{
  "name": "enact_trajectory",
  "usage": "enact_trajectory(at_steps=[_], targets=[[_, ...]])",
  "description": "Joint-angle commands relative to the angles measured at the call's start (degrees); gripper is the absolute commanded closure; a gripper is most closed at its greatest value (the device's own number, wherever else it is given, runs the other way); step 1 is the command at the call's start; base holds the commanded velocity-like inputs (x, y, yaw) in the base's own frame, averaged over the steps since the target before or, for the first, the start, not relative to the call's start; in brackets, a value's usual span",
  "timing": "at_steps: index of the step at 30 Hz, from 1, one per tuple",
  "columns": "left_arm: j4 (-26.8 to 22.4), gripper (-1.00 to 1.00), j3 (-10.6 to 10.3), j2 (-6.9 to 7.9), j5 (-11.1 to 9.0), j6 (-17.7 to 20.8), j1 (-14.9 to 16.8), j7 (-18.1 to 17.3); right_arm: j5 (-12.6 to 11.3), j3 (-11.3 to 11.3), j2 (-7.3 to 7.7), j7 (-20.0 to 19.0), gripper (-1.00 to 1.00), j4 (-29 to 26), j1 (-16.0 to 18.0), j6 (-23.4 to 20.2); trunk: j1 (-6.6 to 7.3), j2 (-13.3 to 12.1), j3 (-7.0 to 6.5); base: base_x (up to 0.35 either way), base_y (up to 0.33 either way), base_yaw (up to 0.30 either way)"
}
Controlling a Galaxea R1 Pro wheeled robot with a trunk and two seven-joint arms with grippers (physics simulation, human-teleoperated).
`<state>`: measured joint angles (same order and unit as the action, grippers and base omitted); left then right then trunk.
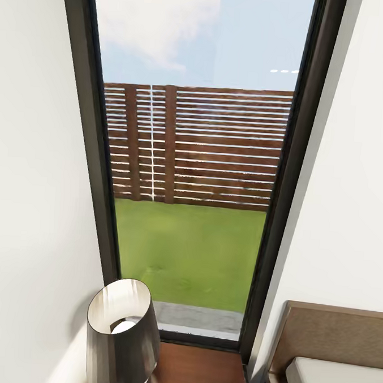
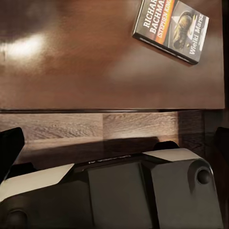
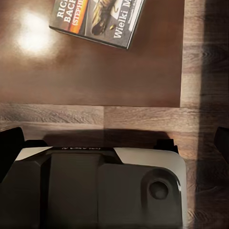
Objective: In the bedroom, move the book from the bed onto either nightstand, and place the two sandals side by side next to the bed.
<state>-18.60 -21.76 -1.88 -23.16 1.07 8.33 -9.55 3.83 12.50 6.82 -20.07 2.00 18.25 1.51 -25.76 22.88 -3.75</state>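
One book (image 2: pixel 172 29) lies flat on my nightstand (image 2: pixel 95 62), its cover up with white lettering and an orange band, near one corner of the dark reddish-brown top. From my head camera I see a dark table lamp (image 1: pixel 123 334) on that nightstand below a tall window (image 1: pixel 193 157), and the bed (image 1: pixel 338 382) with its headboard at my right. Both my claws hang apart from the book; I cannot tell whether they are open or closed
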Motion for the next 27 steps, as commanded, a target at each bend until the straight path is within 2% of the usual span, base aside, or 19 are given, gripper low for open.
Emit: enact_trajectory(at_steps=[1, 7, 15, 18, 27], targets=[[0.0, -1.0, -0.3, 0.03, -0.5, 0.1, 0.0, 0.5, 0.4, 0.5, 0.04, -0.1, -1.0, 0.2, -0.1, 0.2, -0.02, 0.0, 0.02, 0.0, 0.0, 0.0], [2.2, -1.0, -0.3, 0.01, -0.4, -1.3, 0.0, 2.5, 0.4, 0.5, 0.04, -0.1, -1.0, 0.2, -1.0, 0.2, -0.02, 0.0, 0.02, 0.0, 0.0, 0.0], [5.8, -1.0, -0.3, 0.06, -0.4, -4.5, 0.0, 3.2, 0.4, 0.5, 0.0, -0.1, -1.0, 0.2, -2.9, 0.4, -0.02, 0.0, 0.02, 0.0, 0.0, 0.0], [6.3, -1.0, -0.3, 0.1, -0.4, -5.0, 0.0, 3.3, 0.3, 0.5, -0.06, 0.1, -1.0, 0.2, -4.2, 1.8, -0.02, 0.0, 0.02, 0.0, 0.0, 0.0], [6.7, -1.0, -0.3, 0.17, -0.4, -5.3, 0.0, 3.4, 0.3, 0.5, -1.47, 4.4, -1.0, 0.2, -6.6, 3.4, -0.02, 0.0, 0.02, 0.0, 0.0, 0.0]])
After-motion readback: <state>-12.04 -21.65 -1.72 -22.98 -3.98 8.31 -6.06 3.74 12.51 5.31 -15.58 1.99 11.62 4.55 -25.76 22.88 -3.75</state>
